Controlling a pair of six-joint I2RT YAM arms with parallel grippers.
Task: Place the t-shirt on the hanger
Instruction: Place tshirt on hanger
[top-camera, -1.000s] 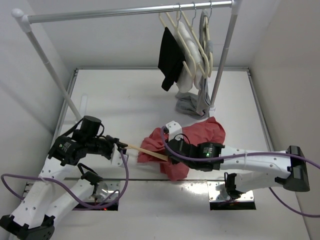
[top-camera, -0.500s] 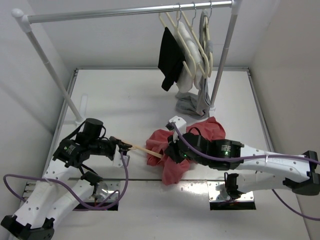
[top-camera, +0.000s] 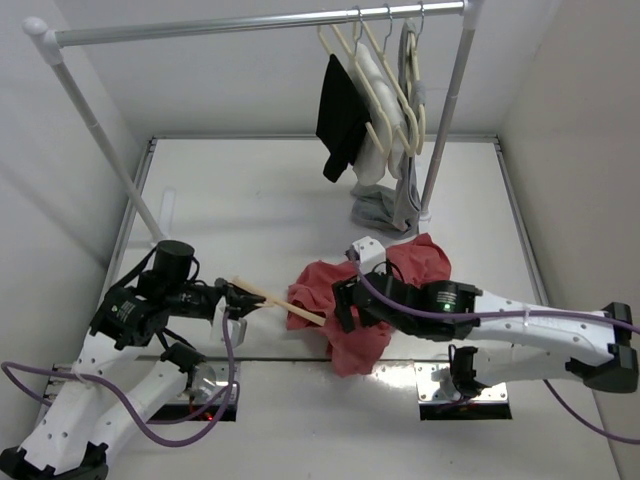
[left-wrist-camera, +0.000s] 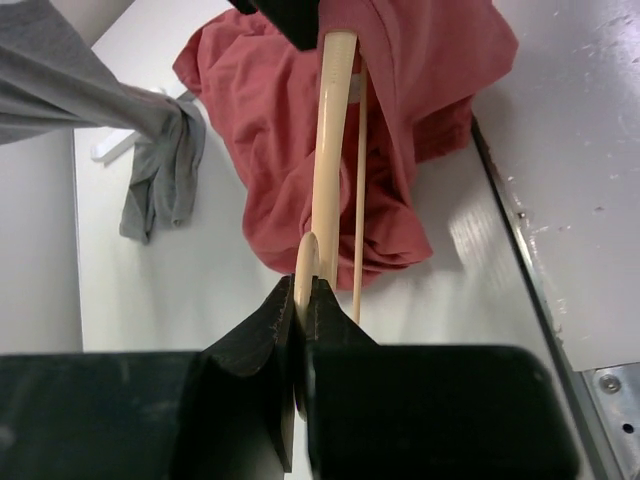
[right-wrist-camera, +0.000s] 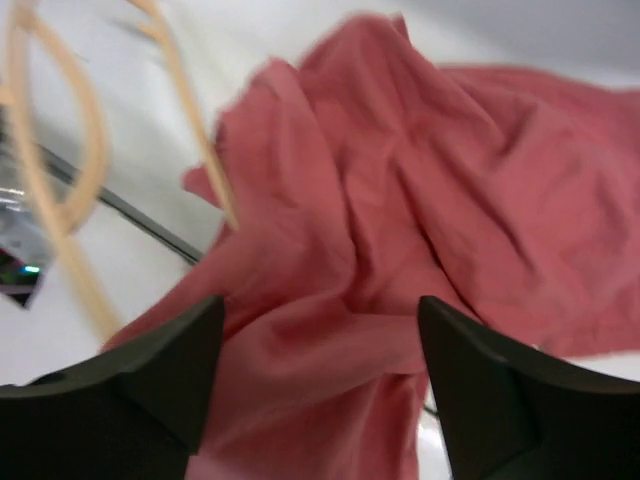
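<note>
Partly done: left gripper (left-wrist-camera: 303, 300) clenched on hanger (left-wrist-camera: 333, 150) hook, hanger's far end among folds of the t-shirt (left-wrist-camera: 420, 120), bunched on the bench (top-camera: 250, 200). Right gripper (right-wrist-camera: 320, 330) released, just above t-shirt. Shoulders not yet seated.

White table (top-camera: 250, 195), crumpled red t-shirt (top-camera: 425, 260), grey garment (top-camera: 375, 211)

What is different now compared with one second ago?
The left gripper, shut on the hanger, moved it slightly. The near fold of the t-shirt spread a little nearer, under the open right gripper. The rack and its black garment stayed put.
</note>
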